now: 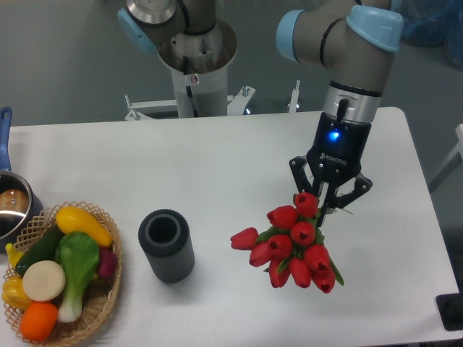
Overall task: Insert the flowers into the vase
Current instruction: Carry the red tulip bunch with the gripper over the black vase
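Gripping the flowers (293, 246) near their stems, the claw (327, 204) hangs at about three o'clock over the white table (217, 166), its fingers clenched around the bunch of red tulip buds fanned out below it. From the fixed camera, our only view, we see the vase (167, 245) upright and empty toward seven o'clock, well apart from the bouquet, with a wicker basket (101, 303) of toy produce at its nine o'clock. We judge the carrying step is in hand; next, we expect, the stems must be brought over the vase mouth and lowered in.
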`<state>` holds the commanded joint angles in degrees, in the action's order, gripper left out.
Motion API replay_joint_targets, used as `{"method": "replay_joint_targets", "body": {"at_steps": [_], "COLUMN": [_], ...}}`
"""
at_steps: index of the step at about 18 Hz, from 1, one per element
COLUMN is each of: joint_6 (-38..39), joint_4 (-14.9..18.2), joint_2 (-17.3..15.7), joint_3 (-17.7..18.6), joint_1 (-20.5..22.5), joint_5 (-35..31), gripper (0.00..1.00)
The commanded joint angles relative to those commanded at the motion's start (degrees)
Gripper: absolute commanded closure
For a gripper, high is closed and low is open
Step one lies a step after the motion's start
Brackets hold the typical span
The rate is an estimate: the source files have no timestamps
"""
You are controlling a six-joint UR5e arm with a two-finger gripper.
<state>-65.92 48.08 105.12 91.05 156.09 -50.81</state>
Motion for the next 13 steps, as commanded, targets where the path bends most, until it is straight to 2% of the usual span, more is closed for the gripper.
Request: {"method": "replay_joint_targets", "body": {"at_steps": [4, 8, 13], "joint_6": [0.4, 0.5, 0.7], "joint_4": [0.1, 0.0, -0.2], "joint_2": [0.1, 0.1, 0.0], "joint_3": [0.1, 1.7, 2.8], "joint_1": [-0.4, -0.6, -3.2], "joint_5": [1.2, 6.9, 11.3], "gripper": [0.85, 0.85, 0.85]}}
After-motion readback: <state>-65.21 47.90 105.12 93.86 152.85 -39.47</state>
